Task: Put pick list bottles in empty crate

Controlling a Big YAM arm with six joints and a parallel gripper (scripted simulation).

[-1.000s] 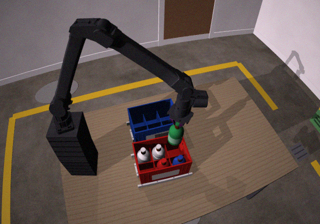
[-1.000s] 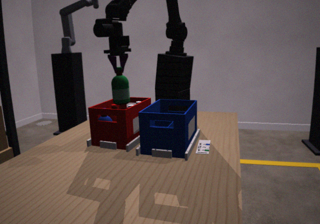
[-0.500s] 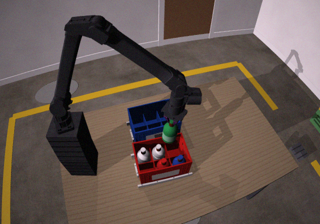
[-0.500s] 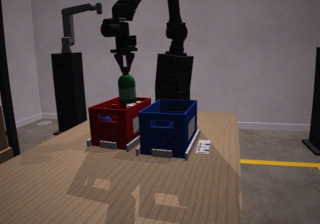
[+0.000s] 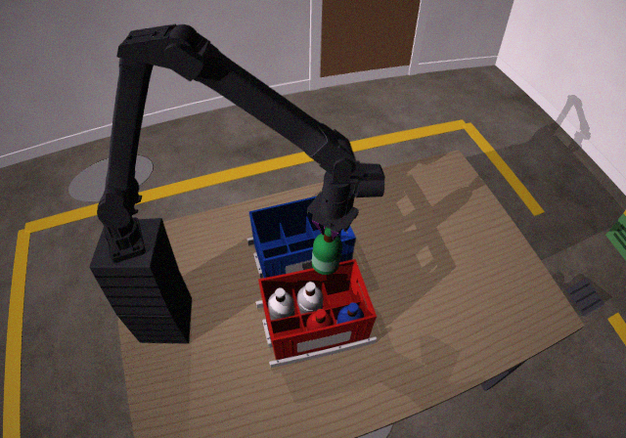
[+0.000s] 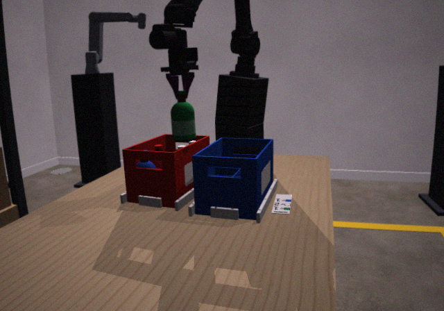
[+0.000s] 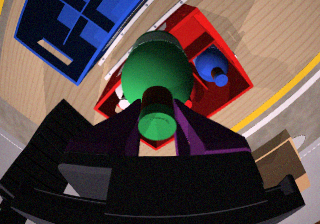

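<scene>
My gripper (image 5: 329,230) (image 6: 182,94) (image 7: 157,105) is shut on the neck of a green bottle (image 5: 326,252) (image 6: 183,119) (image 7: 157,71). The bottle hangs upright above the red crate (image 5: 283,347) (image 6: 150,185) (image 7: 190,16), near its side facing the blue crate. The red crate holds two white bottles (image 5: 281,306) (image 5: 309,299), a red bottle (image 5: 319,320) and a blue bottle (image 5: 349,314) (image 6: 146,164) (image 7: 211,64). No bottle shows in the blue crate (image 5: 273,265) (image 6: 224,193); part is hidden. The pick list (image 6: 282,203) appears to read green 1, white 2, blue 1.
Low grey rails (image 5: 323,352) (image 6: 224,212) lie on the table around the crates. The two crates stand side by side with a narrow gap. The arm's black pedestal (image 5: 144,302) (image 6: 241,107) stands beyond the crates' ends in the exterior view.
</scene>
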